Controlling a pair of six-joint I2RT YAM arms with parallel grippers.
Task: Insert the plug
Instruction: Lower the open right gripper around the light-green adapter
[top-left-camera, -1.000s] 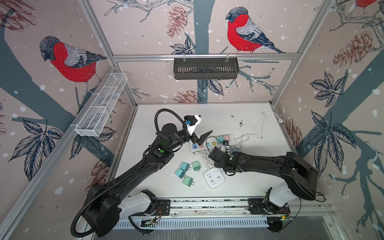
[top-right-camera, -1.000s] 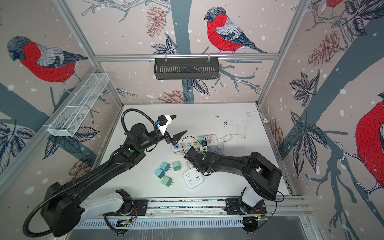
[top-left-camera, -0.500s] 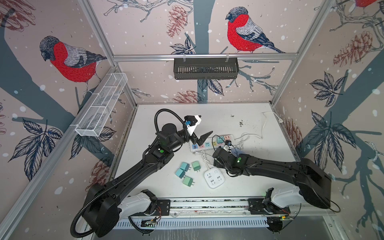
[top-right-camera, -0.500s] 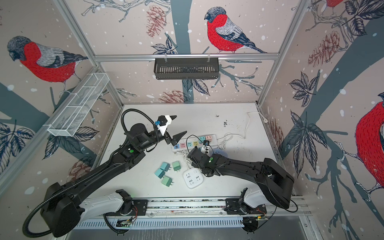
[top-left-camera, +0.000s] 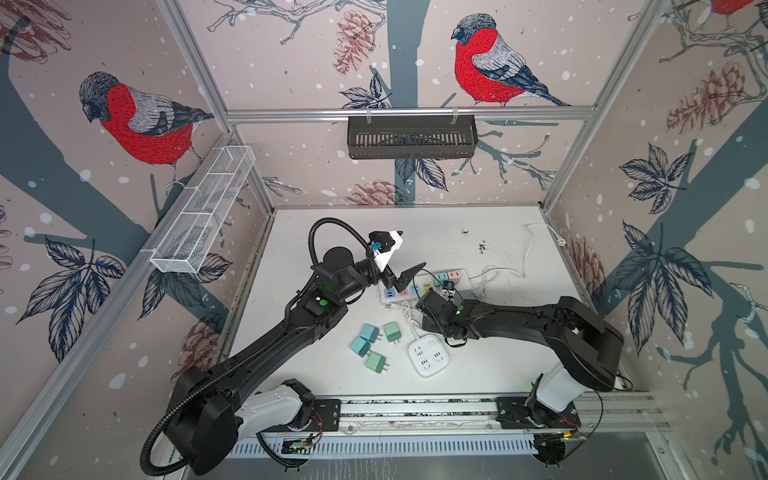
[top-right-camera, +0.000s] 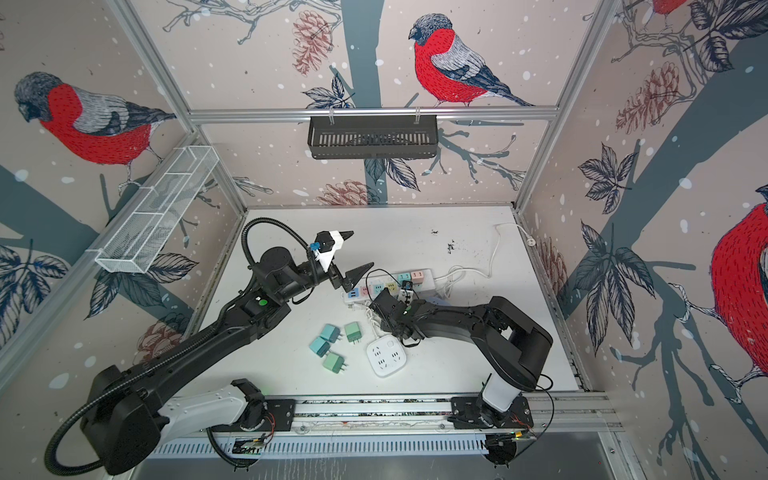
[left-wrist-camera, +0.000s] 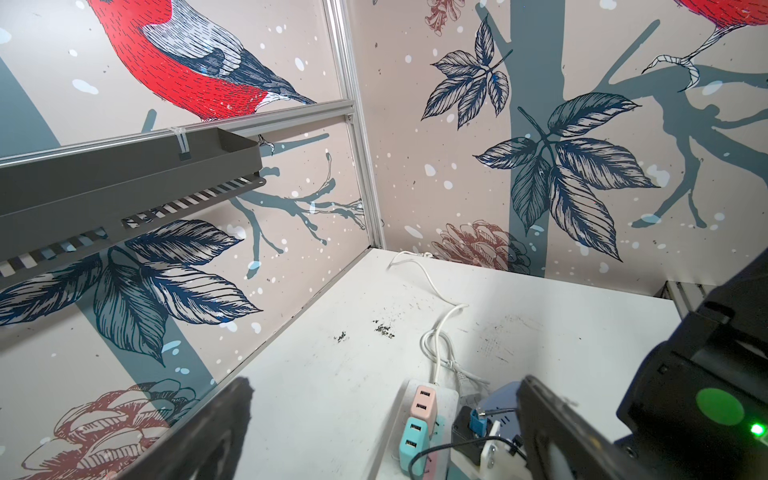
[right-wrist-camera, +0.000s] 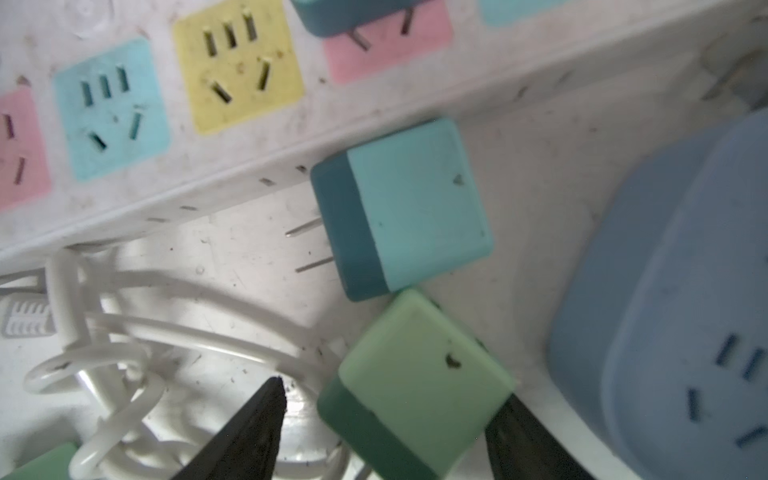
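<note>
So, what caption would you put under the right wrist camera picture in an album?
Right gripper open around a green plug, a blue plug lying beside the pastel power strip.

White table (top-left-camera: 507, 365), scuffed: pastel-socketed power strip (top-left-camera: 424, 283) mid-table, its white cord (top-left-camera: 527, 249) trailing far right; four teal and green plugs (top-left-camera: 360, 345) clustered nearer, white socket block (top-left-camera: 428, 356) just right of them.
</note>
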